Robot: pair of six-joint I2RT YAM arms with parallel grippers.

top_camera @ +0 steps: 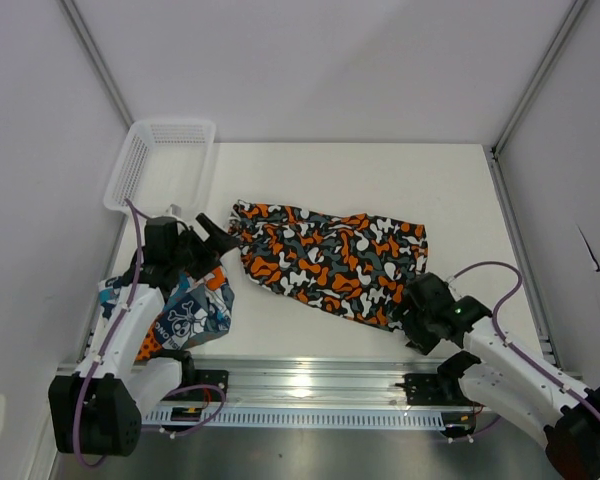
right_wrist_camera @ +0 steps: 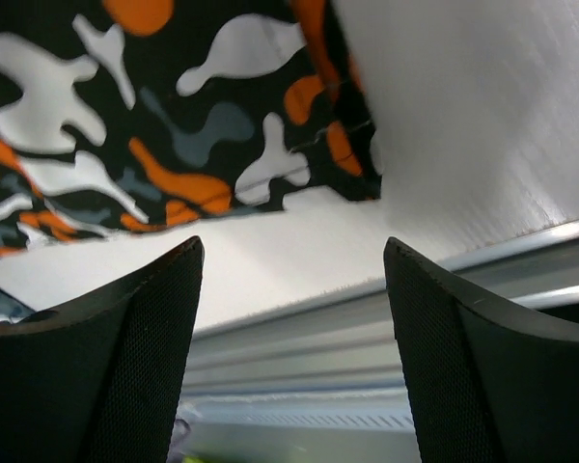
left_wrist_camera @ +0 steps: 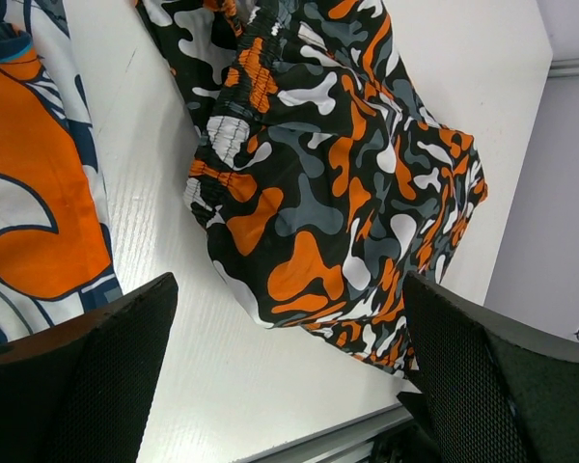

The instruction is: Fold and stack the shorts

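On the worktop's (top_camera: 380,180) left the skull-print shorts (top_camera: 187,316) lie crumpled beside the left end effector (top_camera: 220,233), released wide at the left end of the spread camouflage shorts (top_camera: 330,260), whose near right corner faces the right end effector (top_camera: 408,305), parted and empty.

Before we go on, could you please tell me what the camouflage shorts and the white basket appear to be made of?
Camouflage shorts: thin cloth, probably a matte synthetic weave; it creases softly and the waistband is gathered like elastic. White basket: likely rigid plastic, slightly glossy; its walls are an even moulded mesh.
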